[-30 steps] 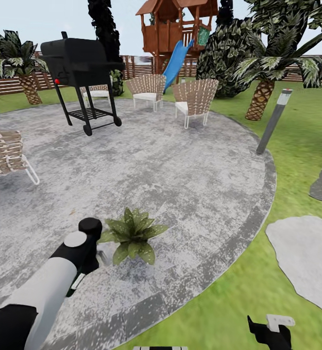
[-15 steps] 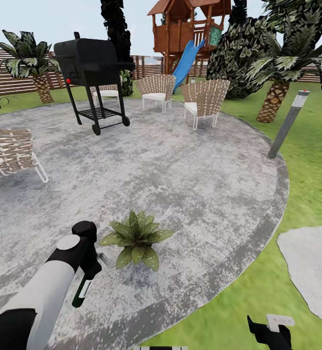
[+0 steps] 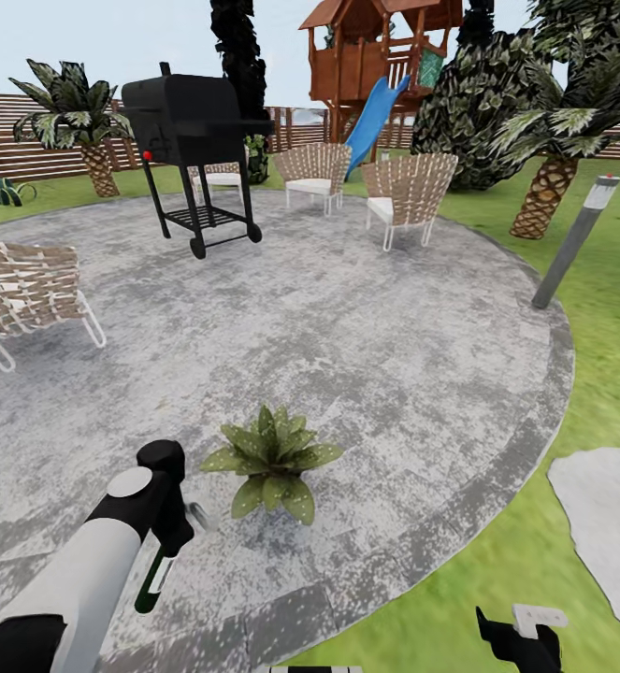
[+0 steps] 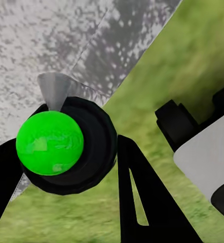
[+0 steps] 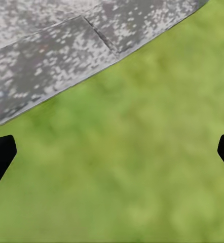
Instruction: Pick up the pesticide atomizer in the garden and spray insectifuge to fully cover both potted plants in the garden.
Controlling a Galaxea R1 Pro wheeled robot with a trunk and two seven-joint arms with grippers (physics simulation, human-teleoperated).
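One potted plant (image 3: 272,458), a low rosette of green leaves, stands on the round grey patio (image 3: 366,355) near its front edge. My left gripper (image 3: 171,535) is shut on the pesticide atomizer (image 3: 153,581), just left of the plant. The dark green bottle hangs below my wrist and its pale nozzle (image 3: 198,515) points toward the leaves. In the left wrist view the black fingers (image 4: 142,197) clamp the atomizer's black head, behind the bottle's round bright-green end (image 4: 49,143). My right gripper (image 3: 520,628) is open over the grass (image 5: 112,152), holding nothing. The second potted plant is out of view.
A black grill (image 3: 193,121) and wicker chairs (image 3: 408,192) stand at the patio's back, with another chair (image 3: 24,290) at the left. A grey lamp post (image 3: 576,238) leans at the right rim. A stepping stone (image 3: 604,509) lies in the lawn at right.
The whole picture has shifted right, so the camera has turned left. My left hand sits slightly lower in the picture, and more of the atomizer's bottle shows beneath it.
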